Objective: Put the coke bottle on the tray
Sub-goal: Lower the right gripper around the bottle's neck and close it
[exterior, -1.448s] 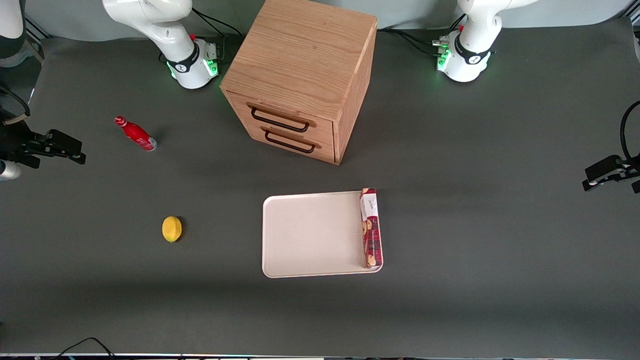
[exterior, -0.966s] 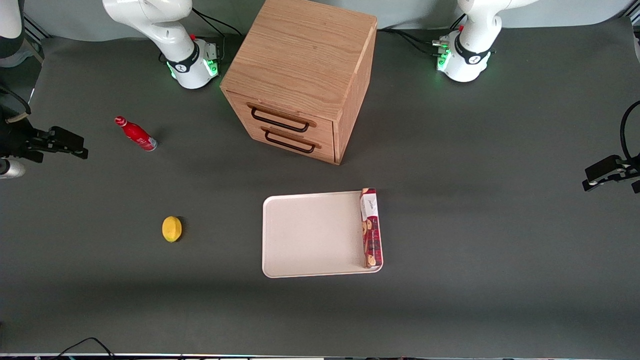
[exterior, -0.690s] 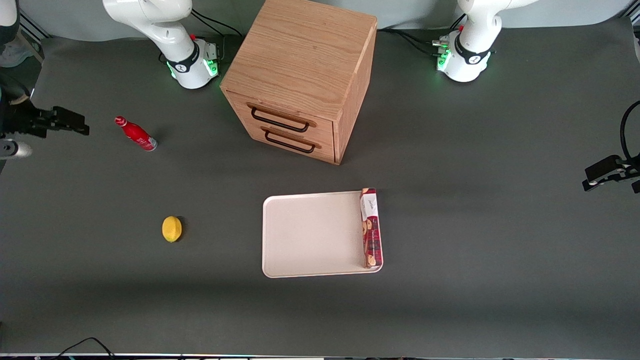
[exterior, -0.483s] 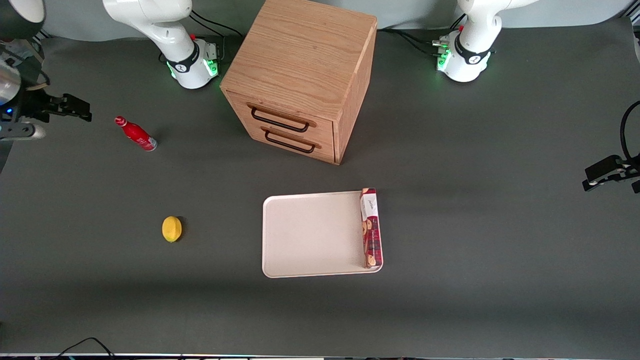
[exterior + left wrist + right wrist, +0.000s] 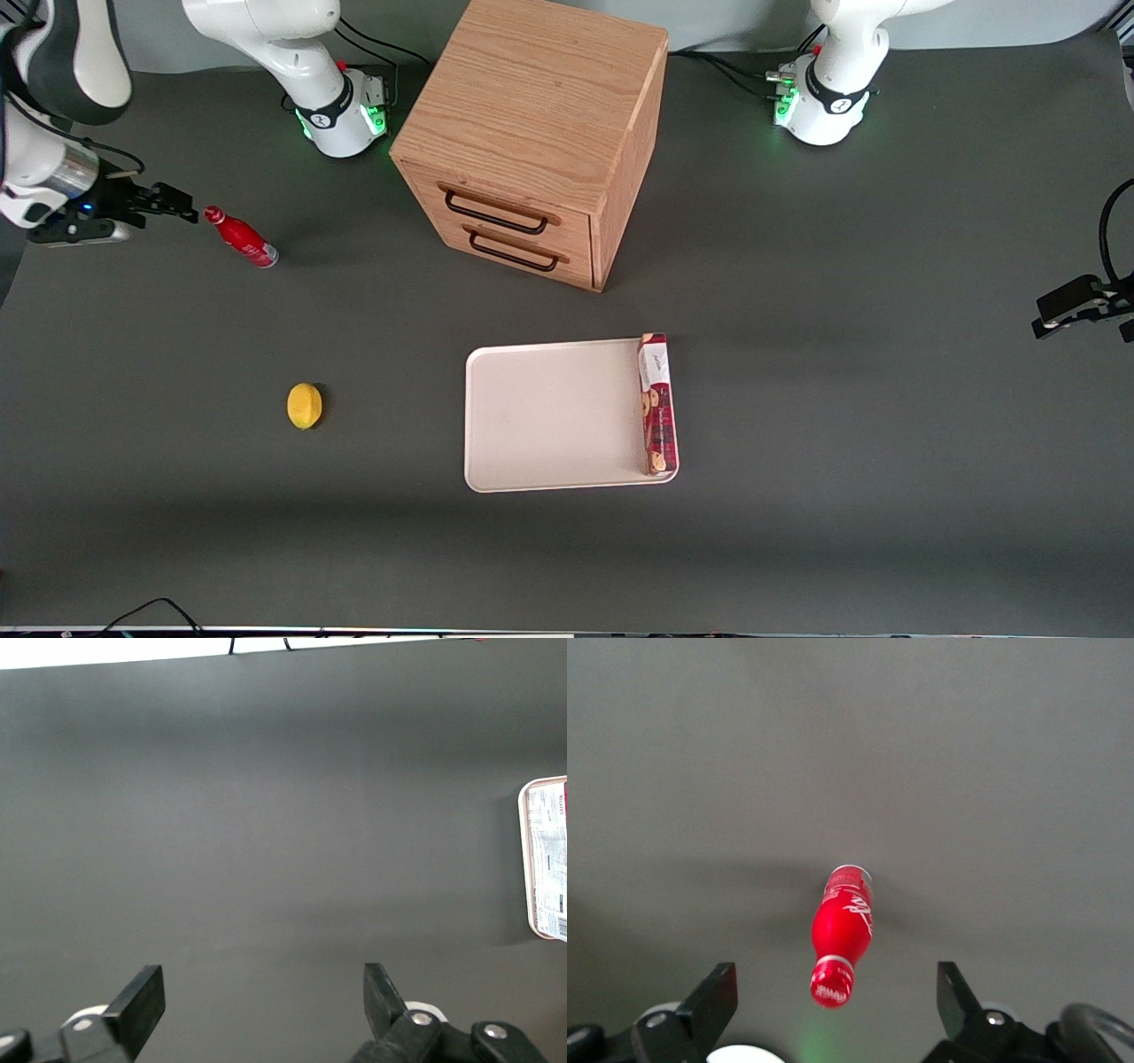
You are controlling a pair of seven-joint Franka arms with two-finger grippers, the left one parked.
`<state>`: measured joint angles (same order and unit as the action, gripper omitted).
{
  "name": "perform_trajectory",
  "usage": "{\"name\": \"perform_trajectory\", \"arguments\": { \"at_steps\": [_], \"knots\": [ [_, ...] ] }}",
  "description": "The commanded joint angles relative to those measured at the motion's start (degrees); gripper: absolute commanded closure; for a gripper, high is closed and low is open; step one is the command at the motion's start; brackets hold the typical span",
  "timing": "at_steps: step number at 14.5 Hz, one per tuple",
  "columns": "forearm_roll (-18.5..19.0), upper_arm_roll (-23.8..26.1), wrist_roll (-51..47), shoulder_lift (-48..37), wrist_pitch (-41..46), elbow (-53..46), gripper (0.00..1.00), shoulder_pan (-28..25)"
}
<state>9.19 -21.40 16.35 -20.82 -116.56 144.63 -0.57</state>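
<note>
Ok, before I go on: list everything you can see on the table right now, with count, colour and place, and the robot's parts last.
coke bottle: one, red with red cap, standing on the table toward the working arm's end, apart from the tray.
lemon: one, yellow, on the table, nearer the front camera than the bottle.
tray: one, cream-white, mid-table, in front of the drawer cabinet.
cookie box: one, red, lying in the tray along the edge toward the parked arm's end.
drawer cabinet: one, light wood, two drawers with dark handles, both shut.
table: dark grey surface.
hand: the right arm's, black fingers open, beside the bottle's cap, not touching it.
</note>
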Motion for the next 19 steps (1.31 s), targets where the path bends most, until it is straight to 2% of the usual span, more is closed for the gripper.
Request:
{"name": "perform_trajectory", "arguments": {
  "at_steps": [1,7,11,15,16,18,19],
  "knots": [
    [0.7,0.1,-0.2,-1.8,-5.2,5.9,0.0,0.2],
    [1.4,-0.1,-0.5,-1.7,-8.8,10.1,0.04,1.2],
    [2.2,-0.3,-0.5,-1.7,-8.8,10.8,0.2,1.8],
    [2.2,-1.9,-0.4,-1.8,-8.8,11.6,0.45,2.2],
    [2.2,-2.1,-0.4,-1.7,-8.7,11.6,0.57,2.2],
    [3.4,-2.1,-0.4,-1.7,-8.0,11.4,0.93,2.1],
    [3.8,-2.1,-0.4,-1.7,-8.0,11.3,1.0,1.8]
  ]
}}
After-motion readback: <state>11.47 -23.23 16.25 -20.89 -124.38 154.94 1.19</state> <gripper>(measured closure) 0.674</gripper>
